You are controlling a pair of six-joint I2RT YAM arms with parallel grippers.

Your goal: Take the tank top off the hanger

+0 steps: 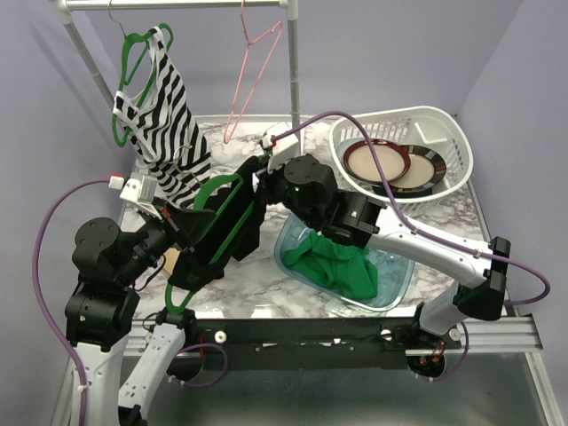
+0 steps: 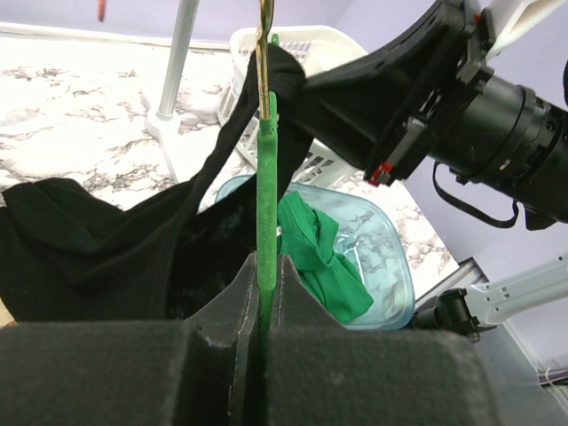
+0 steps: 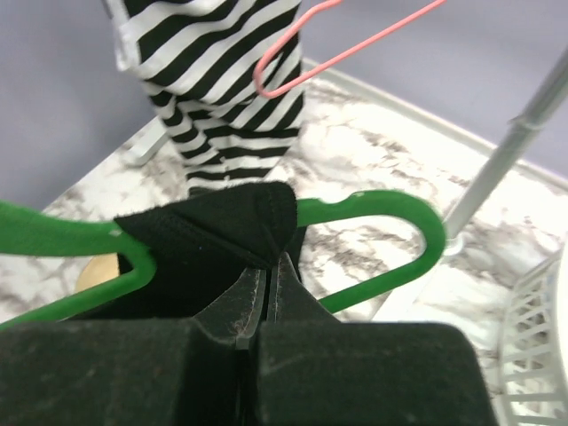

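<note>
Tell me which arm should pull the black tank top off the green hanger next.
Right, probably. The right gripper is shut on the black tank top where it wraps the shoulder of the green hanger, ready to draw it off. The left gripper is shut on the hanger, bracing it.

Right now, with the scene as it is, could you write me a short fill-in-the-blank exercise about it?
1. The left tool is shut on a ___ hanger.
2. The right tool pinches the ___ tank top.
3. The white basket holds two ___.
4. The empty hanger is ___.

Missing words: green; black; plates; pink.
</note>
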